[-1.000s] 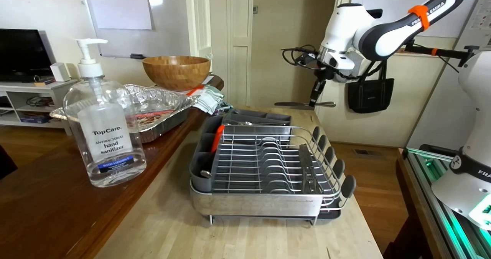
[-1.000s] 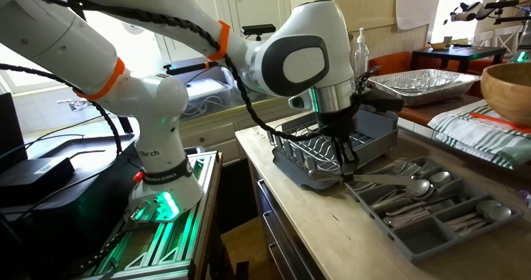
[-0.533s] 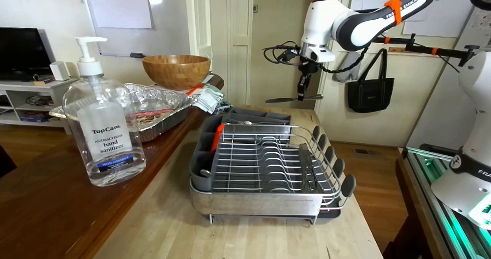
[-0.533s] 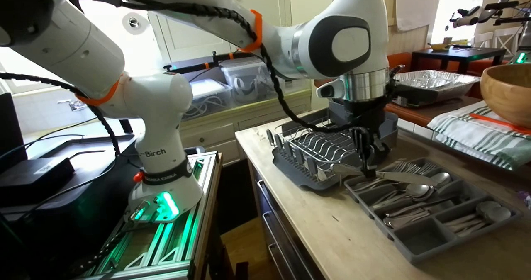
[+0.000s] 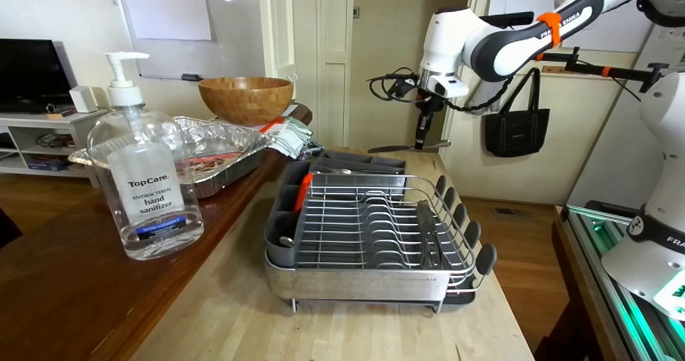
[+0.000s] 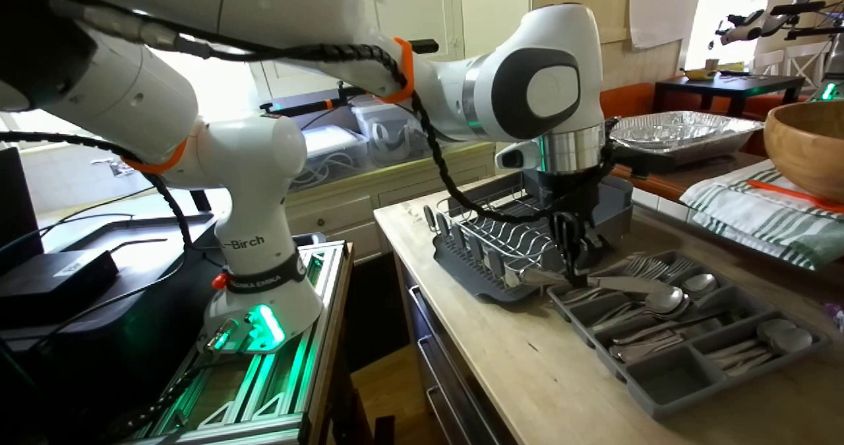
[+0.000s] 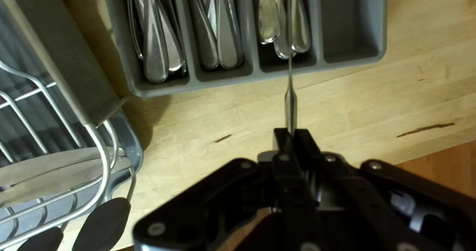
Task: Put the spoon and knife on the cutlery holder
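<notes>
My gripper (image 5: 420, 146) is shut on a silver knife, which it holds level above the table. The knife's blade (image 6: 630, 285) points over the grey cutlery tray (image 6: 682, 397), its handle away from it. In the wrist view my gripper (image 7: 291, 134) pinches the knife (image 7: 290, 102), seen edge-on over a tray compartment. The tray (image 7: 223, 81) holds forks, spoons and other cutlery, and one end compartment is empty. Spoons (image 6: 788, 339) lie in the tray. A spoon (image 5: 287, 242) stands in the dish rack's grey caddy (image 5: 279, 254), beside a red handle (image 5: 303, 192).
The metal dish rack (image 5: 358, 286) stands beside the tray, with knives (image 7: 55, 178) lying on it. A sanitizer bottle (image 5: 147, 190), foil pan (image 5: 225, 136), wooden bowl (image 5: 246, 99) and striped towel (image 6: 765, 214) are on the raised ledge.
My gripper, with the knife held throughout, has moved across toward the tray. It first rose a little, then came down again over the last half second.
</notes>
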